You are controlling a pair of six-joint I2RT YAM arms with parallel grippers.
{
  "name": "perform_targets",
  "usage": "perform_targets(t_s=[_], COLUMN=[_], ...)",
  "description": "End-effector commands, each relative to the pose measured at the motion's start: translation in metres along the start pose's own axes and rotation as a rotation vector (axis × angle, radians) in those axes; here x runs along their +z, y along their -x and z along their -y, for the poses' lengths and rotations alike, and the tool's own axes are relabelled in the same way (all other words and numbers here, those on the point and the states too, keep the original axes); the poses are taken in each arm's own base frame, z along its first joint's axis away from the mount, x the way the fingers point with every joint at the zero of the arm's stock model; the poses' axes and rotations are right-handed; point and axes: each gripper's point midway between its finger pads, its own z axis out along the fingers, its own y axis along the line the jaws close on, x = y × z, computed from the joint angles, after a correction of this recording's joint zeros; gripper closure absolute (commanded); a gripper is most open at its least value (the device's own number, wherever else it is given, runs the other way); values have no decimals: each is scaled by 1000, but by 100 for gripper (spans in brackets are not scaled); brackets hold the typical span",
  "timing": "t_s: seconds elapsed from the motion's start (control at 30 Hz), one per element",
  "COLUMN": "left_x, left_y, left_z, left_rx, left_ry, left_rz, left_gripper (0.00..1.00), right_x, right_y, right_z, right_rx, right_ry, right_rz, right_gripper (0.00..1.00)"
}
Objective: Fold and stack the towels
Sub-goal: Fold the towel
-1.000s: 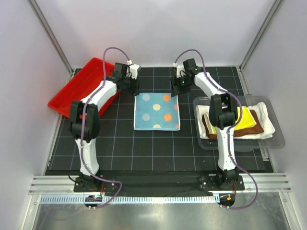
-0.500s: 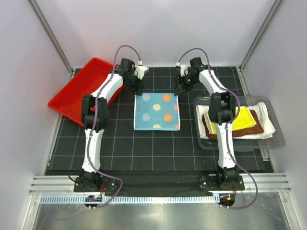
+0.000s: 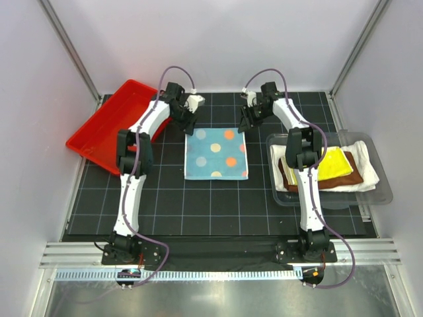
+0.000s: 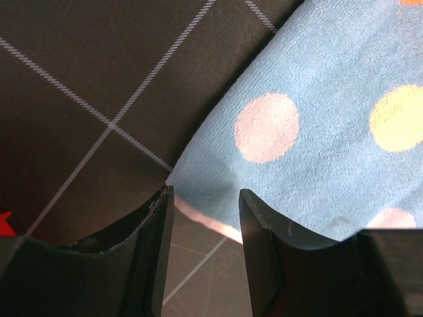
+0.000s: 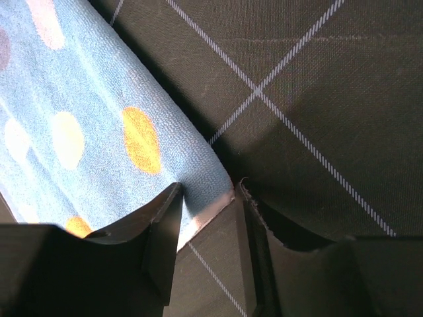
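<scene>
Light-blue terry towel with coloured dots (image 3: 216, 153) lies flat and unfolded at the centre of the black gridded table (image 3: 165, 198). Left claw (image 4: 203, 198) sits low over its far-left corner, jaws part open, the corner lying between them unpinched. Right claw (image 5: 206, 195) sits at the far-right corner with a narrower gap that the cloth fills; gripped or not, cannot tell. Judgement: both far corners are addressed together so the far edge can be carried over evenly for a first fold. Stack of folded towels (image 3: 337, 162) waits in the clear plastic bin (image 3: 380, 191) at right.
</scene>
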Motion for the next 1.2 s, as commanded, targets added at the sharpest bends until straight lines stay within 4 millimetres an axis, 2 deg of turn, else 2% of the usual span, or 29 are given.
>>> perform_targets(t_s=[0.0,0.13,0.23,0.27,0.37,0.47,0.67,0.7,0.73,0.77,0.83,0.87,0.9,1.03,1.17], left_x=[-18,-16,-13,-12,-7,-3,3,4,5,3,3,3,0,0,4], left_y=[15,12,6,5,1,-1,-1,3,2,5,10,12,15,19,16], left_z=[-1,4,4,4,4,2,-11,-14,-19,-21,-24,-23,-24,-23,-24], left_rx=[17,16,14,13,7,7,6,11,7,4,11,12,15,26,31], left_ry=[-40,-75,-83,-83,-91,-89,-33,-17,13,21,36,36,41,31,28], left_rz=[49,36,18,11,3,0,-1,14,8,16,35,43,55,71,59], left_gripper=[52,52,54,55,56,56,50,49,48,48,48,47,46,44,43], right_x=[-6,-7,-8,-8,-8,-9,-10,-11,-11,-11,-11,-10,-10,-10,-9], right_y=[24,23,25,26,26,28,28,28,29,29,31,31,33,34,35], right_z=[-4,-4,-6,-6,-8,-8,-6,-4,-3,1,3,4,4,6,4], right_rx=[-51,-55,-69,-73,-86,-97,-108,-107,-106,-103,-108,-110,-114,-125,-134], right_ry=[15,20,29,32,42,40,26,18,10,-17,-28,-28,-30,-31,-20], right_rz=[69,71,79,82,85,87,85,85,85,84,93,95,101,104,111], right_gripper=[57,62,74,81,90,92,91,89,83,69,64,55,53,50,58])
